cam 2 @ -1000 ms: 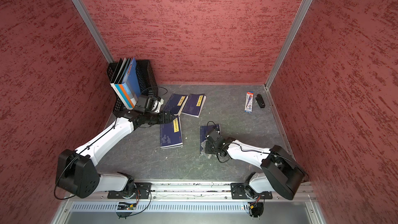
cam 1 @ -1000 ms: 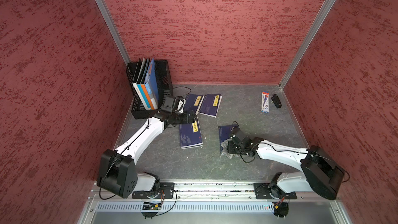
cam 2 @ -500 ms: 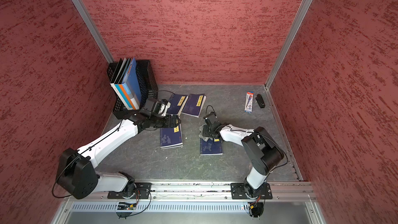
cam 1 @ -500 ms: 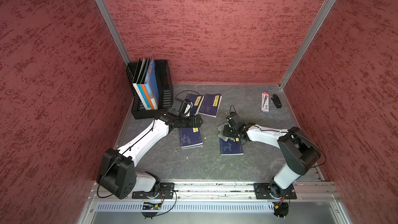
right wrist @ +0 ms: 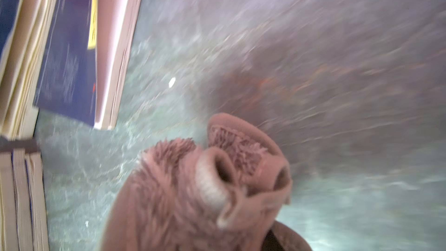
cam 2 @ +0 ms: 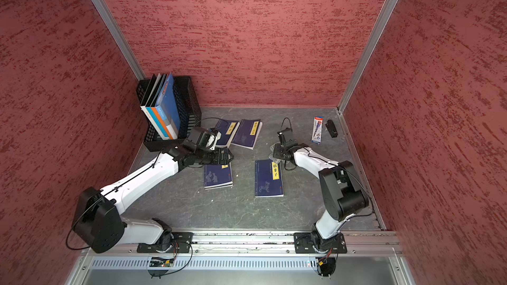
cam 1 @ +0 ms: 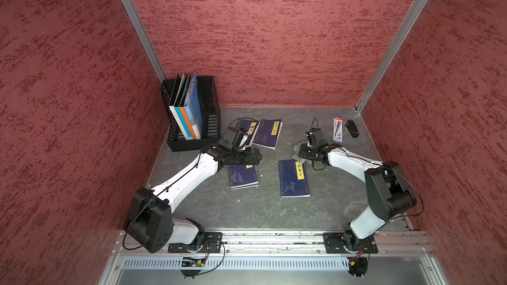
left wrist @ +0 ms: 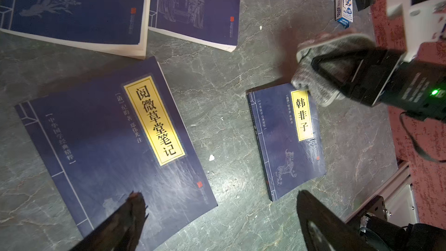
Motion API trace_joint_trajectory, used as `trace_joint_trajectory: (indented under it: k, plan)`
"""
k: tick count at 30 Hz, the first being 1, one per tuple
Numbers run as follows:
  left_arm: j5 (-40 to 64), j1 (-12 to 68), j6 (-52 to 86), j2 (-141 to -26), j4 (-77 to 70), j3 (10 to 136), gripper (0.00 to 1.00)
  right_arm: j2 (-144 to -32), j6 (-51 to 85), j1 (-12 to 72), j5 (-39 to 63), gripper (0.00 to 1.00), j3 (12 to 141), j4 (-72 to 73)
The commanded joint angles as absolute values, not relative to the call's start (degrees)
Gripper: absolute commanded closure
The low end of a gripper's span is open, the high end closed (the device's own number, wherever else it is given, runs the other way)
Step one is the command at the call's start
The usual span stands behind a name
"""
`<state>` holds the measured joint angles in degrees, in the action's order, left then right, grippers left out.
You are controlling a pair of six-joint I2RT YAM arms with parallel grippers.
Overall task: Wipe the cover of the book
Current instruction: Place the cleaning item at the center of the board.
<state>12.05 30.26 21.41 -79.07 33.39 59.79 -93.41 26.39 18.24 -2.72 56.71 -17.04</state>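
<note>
roughly front-to-back — flat book (cam 1: 292, 185)

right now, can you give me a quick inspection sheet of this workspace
Surface: grey marbled tabletop, a few white specks.
Job's things: book with yellow label lies closed and flat; grey cloth bunched at its far corner.
Clutter: second book beneath the left arm, two overlapping books at the back, black basket with upright folders, pencil box, small black object.
Grippers: left gripper open, empty, over the second book; right gripper shut on the grey cloth.
Cables: left wrist cable loop and right wrist cable loop, neither seen snagged.
Surroundings: red textured walls on three sides, metal rail in front.
</note>
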Motion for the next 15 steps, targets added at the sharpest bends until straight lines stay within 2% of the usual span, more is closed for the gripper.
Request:
trace_joint_trajectory:
  k: [1, 6, 12, 15]
  plan:
    - [11.6, 31.5, 22.2, -80.4, 31.9, 60.5, 0.01, -91.5, 24.2, 15.5, -6.0, 0.7, 58.5, -19.1]
    - [11.4, 33.8, 22.9, -82.0, 30.9, 60.8, 0.01, -92.2, 24.3, 12.0, -8.1, 0.61, 58.3, -18.8]
    - [11.3, 36.7, 24.0, -84.5, 29.3, 61.2, 0.01, -93.1, 24.7, 10.5, -8.9, 0.35, 57.1, -18.0]
    - [11.3, 37.7, 24.2, -85.7, 28.6, 61.6, 0.01, -92.4, 24.7, 10.5, -9.4, 0.3, 57.0, -18.1]
